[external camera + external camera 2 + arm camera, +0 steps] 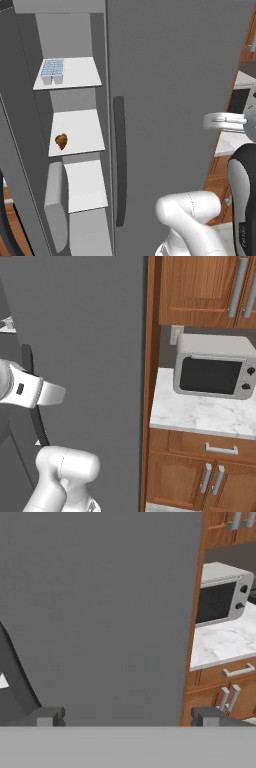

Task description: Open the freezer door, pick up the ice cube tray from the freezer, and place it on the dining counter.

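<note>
Kitchen: freezer [75, 150] open, door [20, 150] swung left.
Tray [52, 71]: on top shelf.
Pincer [129, 716]: spread, empty, facing plain door.
Next: swing left, reach high, pinch tray rim level.

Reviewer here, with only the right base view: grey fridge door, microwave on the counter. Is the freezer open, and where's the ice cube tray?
Observer: Open. In the left base view the ice cube tray sits on the top shelf of the freezer.
Operator: Anything else inside?
Observer: A small brown item on the shelf below.
Operator: Claw holding anything?
Observer: No. In the hand view the claw is open and empty, facing the plain grey door.
</note>
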